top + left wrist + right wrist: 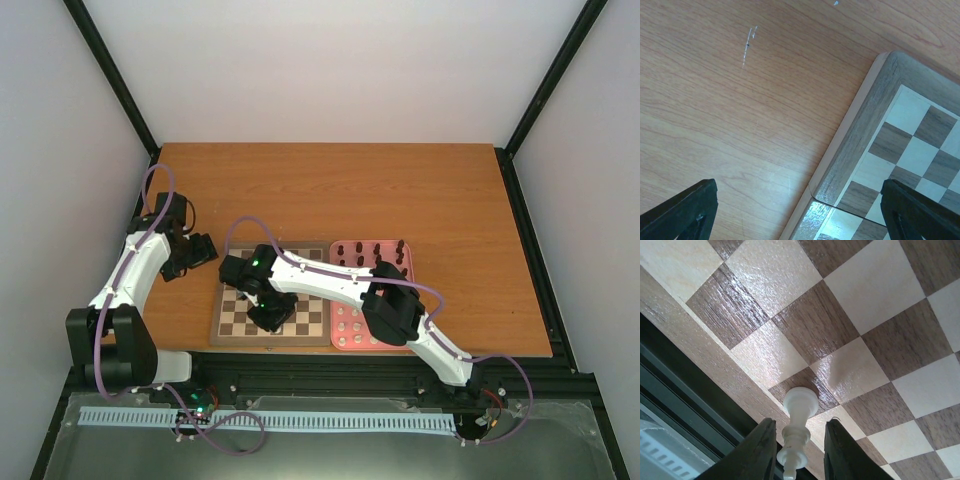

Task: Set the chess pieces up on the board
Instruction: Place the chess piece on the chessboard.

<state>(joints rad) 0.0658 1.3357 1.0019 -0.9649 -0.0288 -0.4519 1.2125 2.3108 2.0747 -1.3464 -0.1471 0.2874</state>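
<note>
Right wrist view: the right gripper (800, 432) has its jaws a little apart on either side of a tall white piece (800, 402), with thin gaps showing at the collar, so they look loosened rather than clamped. The piece's foot is in view, but I cannot tell whether it is seated. It hangs over the board (805, 325) at the row of squares nearest the rim (670, 295), with the dark rail (670, 370) just beyond.

Risks, as I judge them: if the foot is not flat on its square, a wider release lets the piece tip or roll toward the rim and off the near edge. A finger (765, 450) dragging the collar on the way up could also topple it. A straight lift with the jaws well parted avoids both.

Room looks good over the board, where no other piece shows near this one. The near side is tight against rim and rail.

From above, the remaining pieces (375, 250) sit in the pink tray (335, 300), which touches the board's right edge. The left gripper (802, 215) hovers wide open and empty over the table (740, 125) beside the board's corner, well clear of the right arm.
</note>
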